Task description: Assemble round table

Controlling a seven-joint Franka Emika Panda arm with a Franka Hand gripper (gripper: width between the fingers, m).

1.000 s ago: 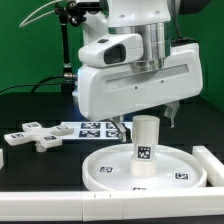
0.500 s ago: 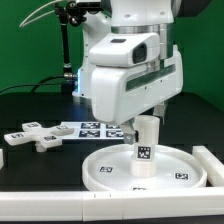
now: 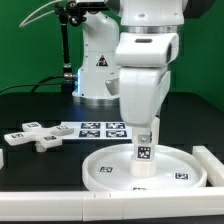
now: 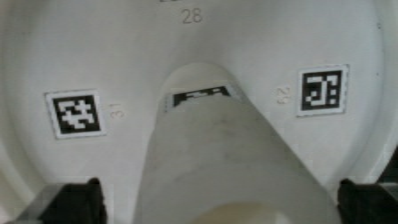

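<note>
The short cylindrical leg stands upright in the middle of the rimmed disc top. My gripper hangs straight above the leg, its fingers down around the leg's upper end. In the wrist view the leg rises between the two dark fingertips, with a gap showing on each side, so the gripper is open. Markers on the disc top show on both sides of the leg. The cross-shaped foot lies flat at the exterior view's left, apart from the gripper.
The marker board lies behind the disc top. A long white edge bar lies at the exterior view's right and another bar end at its left. A black stand stands at the back.
The hand has turned about its vertical axis, from its broad side to its narrow side, and has stayed over the leg. The leg, disc top and foot have not moved.
</note>
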